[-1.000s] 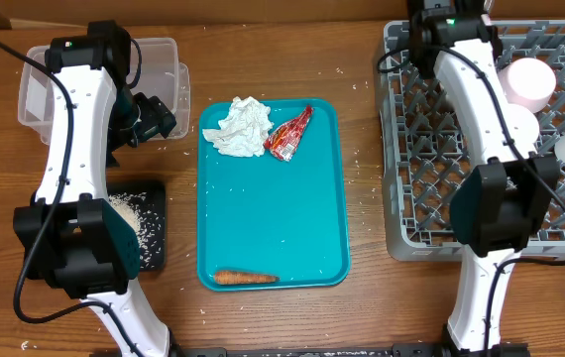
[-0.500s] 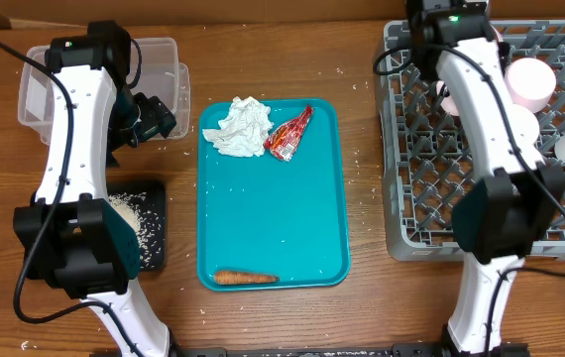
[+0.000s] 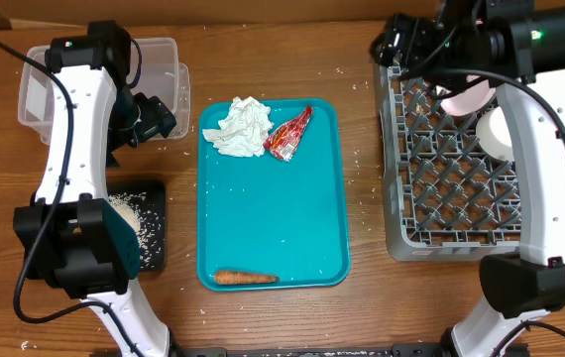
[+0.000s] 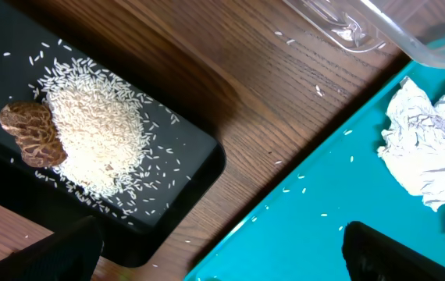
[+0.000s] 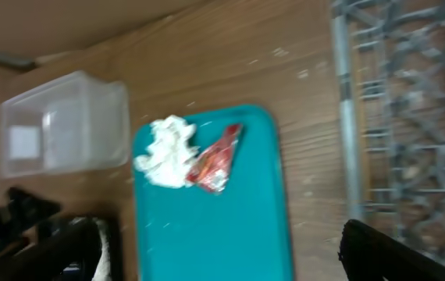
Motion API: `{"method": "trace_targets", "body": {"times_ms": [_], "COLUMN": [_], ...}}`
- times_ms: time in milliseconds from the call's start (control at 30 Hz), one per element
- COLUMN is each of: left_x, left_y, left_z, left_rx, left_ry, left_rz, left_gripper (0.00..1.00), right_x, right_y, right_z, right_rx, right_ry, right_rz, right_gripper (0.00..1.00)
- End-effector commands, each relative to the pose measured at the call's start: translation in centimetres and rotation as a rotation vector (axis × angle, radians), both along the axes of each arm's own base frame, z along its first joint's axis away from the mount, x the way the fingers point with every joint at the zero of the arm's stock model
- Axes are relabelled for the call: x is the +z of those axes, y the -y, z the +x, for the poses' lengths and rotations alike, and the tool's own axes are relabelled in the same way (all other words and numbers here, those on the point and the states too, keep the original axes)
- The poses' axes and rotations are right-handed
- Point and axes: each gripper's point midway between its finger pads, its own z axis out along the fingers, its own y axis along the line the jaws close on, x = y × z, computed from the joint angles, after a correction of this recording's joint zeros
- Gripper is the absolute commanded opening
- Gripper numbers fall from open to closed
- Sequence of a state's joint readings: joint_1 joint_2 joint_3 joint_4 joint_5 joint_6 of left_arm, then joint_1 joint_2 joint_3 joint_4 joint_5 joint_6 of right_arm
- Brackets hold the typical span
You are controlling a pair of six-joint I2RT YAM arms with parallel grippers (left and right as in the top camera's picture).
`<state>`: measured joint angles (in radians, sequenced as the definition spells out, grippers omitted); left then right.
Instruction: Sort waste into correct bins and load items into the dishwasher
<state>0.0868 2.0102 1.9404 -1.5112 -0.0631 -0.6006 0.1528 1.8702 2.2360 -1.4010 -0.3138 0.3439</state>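
We see the crumpled white napkin (image 3: 240, 127) just beside the red snack wrapper (image 3: 288, 134) at the far end of the teal tray (image 3: 282, 218), and the carrot (image 3: 245, 278) at its near edge. Rice (image 4: 97, 136) and a brown lump (image 4: 31, 133) lie in the black tray (image 3: 154, 253), near the clear tub (image 3: 164, 59). The left gripper (image 4: 222, 257) hangs wide and empty beside the tub. The right gripper (image 5: 222, 257), also wide and empty, hovers at the far left corner of the grey dish rack (image 3: 441, 198).

The right arm (image 3: 552, 169) hides most of the dishes (image 3: 496, 134) in the rack (image 3: 431, 188); the right wrist view is blurred.
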Motion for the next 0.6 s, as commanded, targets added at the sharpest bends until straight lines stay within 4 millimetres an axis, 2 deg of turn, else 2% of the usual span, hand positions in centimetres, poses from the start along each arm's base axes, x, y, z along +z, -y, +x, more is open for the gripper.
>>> {"method": "trace_targets", "body": {"times_ms": [0, 233, 567], "left_x": [1.9, 1.9, 1.9], "left_y": [0.0, 0.0, 0.0], "left_z": [0.3, 0.3, 0.3], "left_rx": [0.013, 0.013, 0.013], "left_ry": [0.062, 0.062, 0.062], "left_rz": [0.001, 0.001, 0.001], "left_gripper": [1.00, 1.00, 1.00], "right_x": [-1.0, -4.5, -11.4], "right_y": [-2.2, -4.6, -11.8], "right_z": [-0.6, -0.5, -0.1], "right_rx": [0.069, 0.120, 0.201], "right_ry": [-0.055, -0.113, -0.196], "right_rz": [0.083, 0.073, 0.082], "right_gripper": [1.00, 1.00, 0.99]}}
